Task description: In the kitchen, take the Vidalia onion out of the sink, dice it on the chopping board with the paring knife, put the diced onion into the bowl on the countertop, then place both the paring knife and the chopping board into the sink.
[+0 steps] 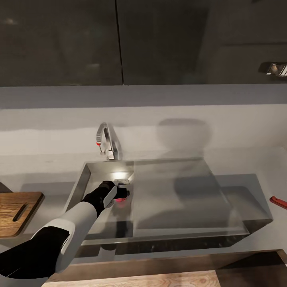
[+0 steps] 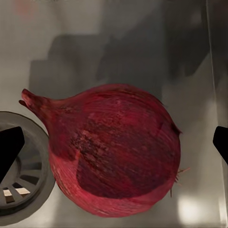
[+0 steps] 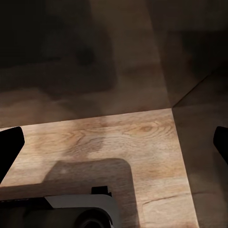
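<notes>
Head view, item by item: sink (image 1: 223,207), a grey steel basin with a flat drainboard to its 3 o'clock side, set into the grey surface (image 1: 48,167); chrome tap (image 1: 108,143) with a red knob at the basin's 12 o'clock rim. Left arm reaching down into the basin, its left pincer (image 1: 119,193) over the Vidalia onion (image 1: 121,197), which shows as a small red patch on the basin floor just at 6 o'clock of the drain (image 1: 122,181). Chopping board (image 1: 16,213), brown wood with a slot handle, on the surface at 9 o'clock of the sink, cut by the frame edge. Paring knife (image 1: 278,202), red handle only, at 3 o'clock, well apart from the sink. Left wrist view: Vidalia onion (image 2: 114,152), dark red and papery, lying on the steel floor and touching the rim of the round drain (image 2: 23,190); black fingertips (image 2: 9,149) stand wide apart on either side of the bulb, not touching it, nothing gripped. Right wrist view: right pincer (image 3: 114,147), its dark fingertips (image 3: 8,149) spread wide at both frame edges, holding nothing, above a wooden floor (image 3: 133,137).
</notes>
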Controlling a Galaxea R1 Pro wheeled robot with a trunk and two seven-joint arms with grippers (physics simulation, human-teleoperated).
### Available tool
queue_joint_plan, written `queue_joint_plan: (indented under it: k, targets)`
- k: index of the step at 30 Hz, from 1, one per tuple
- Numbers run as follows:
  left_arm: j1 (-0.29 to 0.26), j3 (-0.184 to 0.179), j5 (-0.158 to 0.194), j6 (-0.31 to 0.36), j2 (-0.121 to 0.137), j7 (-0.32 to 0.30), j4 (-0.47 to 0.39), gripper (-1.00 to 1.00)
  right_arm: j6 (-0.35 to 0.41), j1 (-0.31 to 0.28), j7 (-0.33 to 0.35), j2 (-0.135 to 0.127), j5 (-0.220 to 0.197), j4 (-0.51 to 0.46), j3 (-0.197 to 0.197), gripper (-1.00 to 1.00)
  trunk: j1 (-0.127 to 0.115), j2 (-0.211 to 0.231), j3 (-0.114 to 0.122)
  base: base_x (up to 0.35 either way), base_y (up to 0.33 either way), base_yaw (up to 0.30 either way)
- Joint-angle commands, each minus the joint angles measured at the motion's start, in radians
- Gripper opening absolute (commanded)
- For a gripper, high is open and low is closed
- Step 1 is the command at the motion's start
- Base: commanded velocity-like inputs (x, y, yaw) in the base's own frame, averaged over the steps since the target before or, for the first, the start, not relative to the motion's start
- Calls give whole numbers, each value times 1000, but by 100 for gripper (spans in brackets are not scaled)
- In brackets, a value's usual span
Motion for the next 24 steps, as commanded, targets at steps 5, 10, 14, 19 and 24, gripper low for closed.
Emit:
queue_joint_plan:
  k: [5, 10, 14, 19, 24]
  targets:
    - [-1, -7, 10, 5, 0, 7, -1, 100, -1, 0, -3, -1, -8, -2, 3, 100, 1, -2, -2, 0, 0, 0]
    - [-1, -7, 10, 4, 0, 7, -1, 100, -1, 0, -4, -1, -9, -2, 2, 100, 1, -2, -2, 0, 0, 0]
    - [-1, -7, 11, 5, 0, 7, -1, 100, 0, 0, -5, -1, -9, -1, 2, 100, 1, -2, -4, 0, 0, 0]
    - [0, -7, 11, 5, 0, 7, -1, 100, 0, 0, -5, -1, -9, -1, 2, 100, 1, -2, -10, 0, 0, 0]
    - [-1, -7, 11, 5, 0, 7, -1, 100, 0, 0, -6, -1, -9, -2, 2, 100, 1, -2, -18, 0, 0, 0]
